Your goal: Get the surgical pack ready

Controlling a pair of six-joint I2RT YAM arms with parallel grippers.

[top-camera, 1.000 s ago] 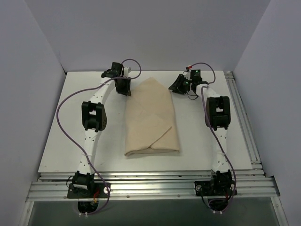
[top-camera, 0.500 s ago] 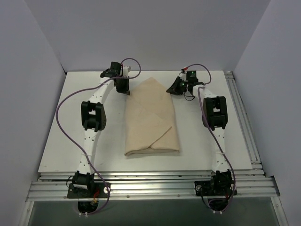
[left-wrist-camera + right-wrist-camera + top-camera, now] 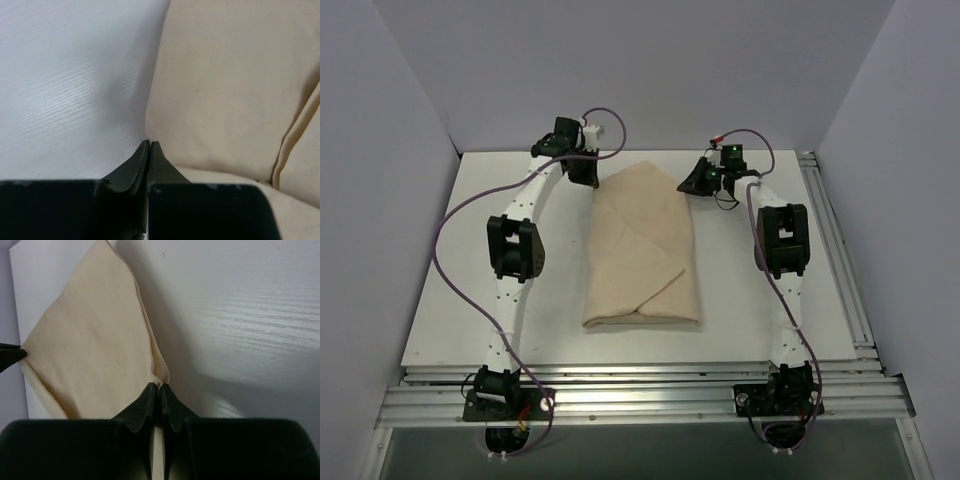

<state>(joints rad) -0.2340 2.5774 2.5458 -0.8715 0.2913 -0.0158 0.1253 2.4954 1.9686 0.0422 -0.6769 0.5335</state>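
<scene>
Left gripper: jaws pressed together, their tips nipping the edge of the cloth at its far left corner.
Right gripper: jaws closed on the far right edge of the same cloth; a cream strip shows between them.
Flap: one far flap runs from one gripper to the other. In the right wrist view, the left gripper's dark tip touches its opposite corner.
Cloth: one tan bundle, folded like an envelope. It lies lengthwise in the middle of the bench, with a square near end and a far end that narrows between the grippers.
Arms: two, a left arm and a right arm, one on each side of the cloth, both reaching to its far end.
Walls: three pale panels around the bench.
</scene>
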